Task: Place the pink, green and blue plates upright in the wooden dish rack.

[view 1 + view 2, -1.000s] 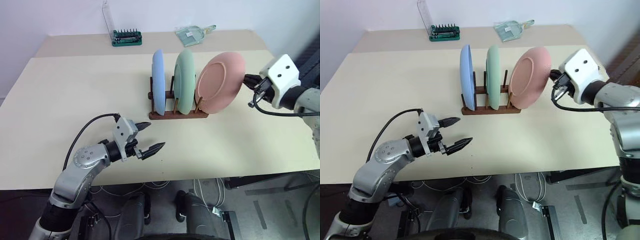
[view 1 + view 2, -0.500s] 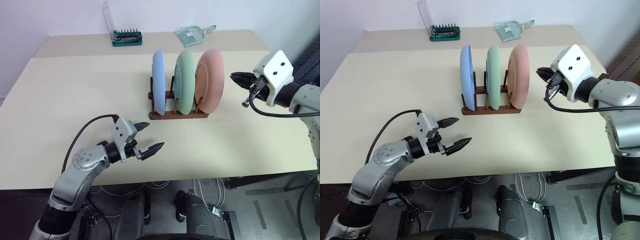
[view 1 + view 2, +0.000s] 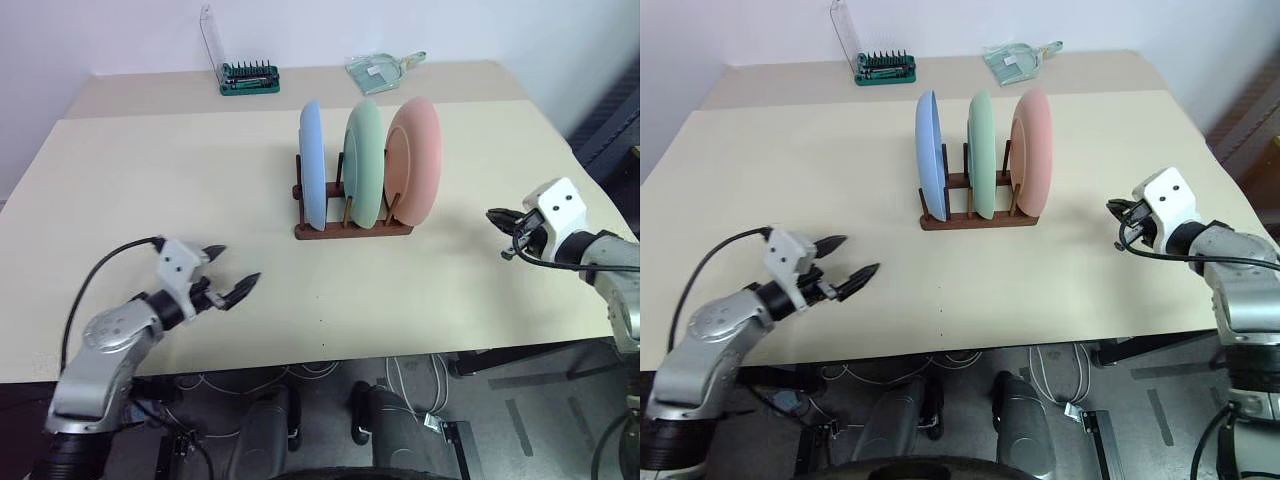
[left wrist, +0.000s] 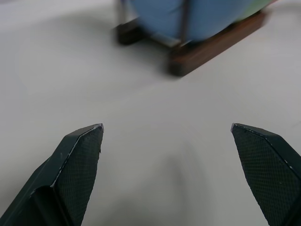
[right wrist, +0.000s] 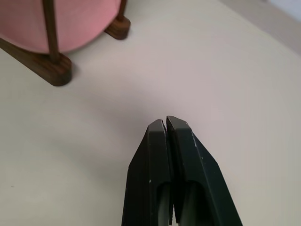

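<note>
The blue plate [image 3: 312, 163], the green plate [image 3: 364, 162] and the pink plate [image 3: 415, 159] stand upright side by side in the wooden dish rack [image 3: 352, 228] at the middle of the cream table [image 3: 170, 190]. My left gripper [image 3: 230, 274] hovers open and empty near the table's front left, well apart from the rack. In the left wrist view its two fingertips [image 4: 80, 155] stand wide, with the rack's end [image 4: 207, 44] ahead. My right gripper [image 3: 494, 215] is shut on nothing, low over the table to the right of the pink plate [image 5: 61, 21].
A green screwdriver-bit holder [image 3: 249, 76] with a clear lid stands at the back of the table. A clear green dustpan [image 3: 381, 68] lies at the back, right of it. The table's right edge runs close to my right arm.
The pink plate went from tilted against the right gripper to upright in the rack. The right gripper then drew back to the right and down. The left gripper swung left, away from the rack.
</note>
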